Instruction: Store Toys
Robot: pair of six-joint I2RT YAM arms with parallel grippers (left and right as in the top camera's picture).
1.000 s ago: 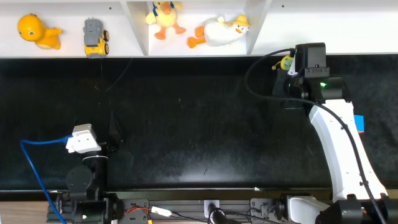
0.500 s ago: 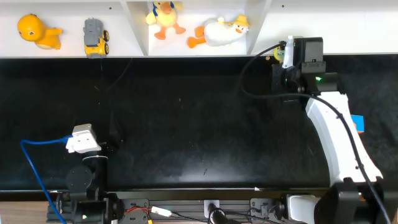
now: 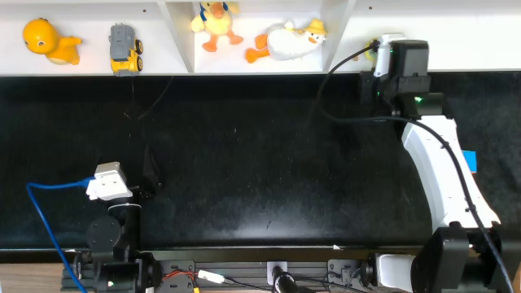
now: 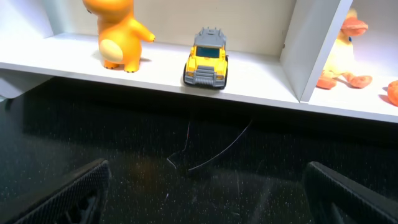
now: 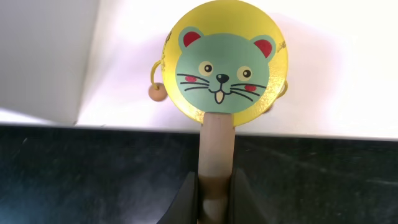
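A yellow rattle drum (image 5: pixel 224 65) with a green cat face and a wooden handle (image 5: pixel 214 140) is held over the white shelf's (image 5: pixel 348 93) right compartment. My right gripper (image 5: pixel 214 190) is shut on the end of the handle; in the top view it is at the shelf's front edge (image 3: pixel 381 55). Small bead strikers hang at the drum's sides. My left gripper (image 4: pixel 205 177) stands open with nothing in it above the black mat, near the table's front left (image 3: pixel 146 175), facing the shelf.
On the shelf (image 3: pixel 163 65) stand an orange dinosaur-like figure, a yellow and grey truck (image 3: pixel 124 49), a yellow plush duck (image 3: pixel 216 23) and a white plush duck (image 3: pixel 289 41). Dividers (image 3: pixel 181 32) separate the compartments. A blue object (image 3: pixel 470 160) lies by the right arm.
The right arm has carried the rattle drum from over the mat's far edge up to the shelf. The left arm has not moved.
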